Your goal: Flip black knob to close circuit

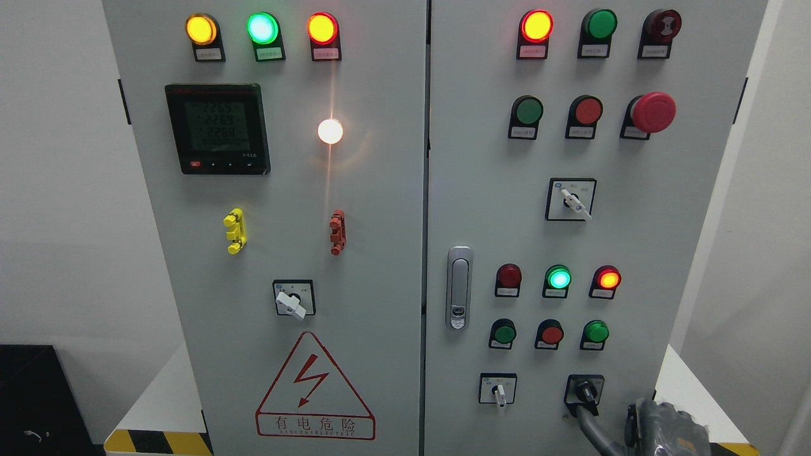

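The right hand (659,427), low on the right, reaches one finger (586,421) up to the black knob (587,391); its grip is unclear.

right hand (665,427) | dark grey glossy shell | slim grey fingers (592,425)

We count two cabinet doors (355,190), one digital meter (217,128), one warning triangle (315,389), one door latch (459,288). Lit lamps: seven. Unlit round buttons: seven. Red mushroom stop (652,112): one. White-handled selector switches (293,299): three. Black knob (584,388): one.
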